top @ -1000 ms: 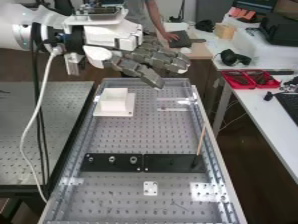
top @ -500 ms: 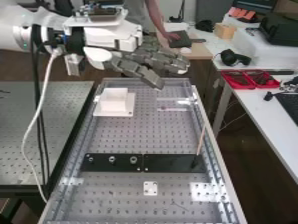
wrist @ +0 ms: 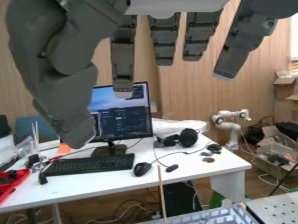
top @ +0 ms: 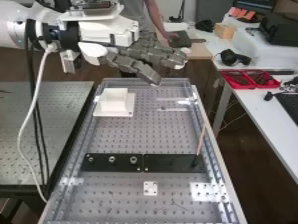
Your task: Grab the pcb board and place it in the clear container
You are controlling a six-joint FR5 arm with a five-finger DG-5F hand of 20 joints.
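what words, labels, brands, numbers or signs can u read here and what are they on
None that can be read.
Monitor: anything on it is too small to read.
Keyboard: key markings too small to read.
White block, black plates: no lettering to make out.

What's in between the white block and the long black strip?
Just bare grey metal top with rows of little holes, between the white block and the black strip. The high view shows that.
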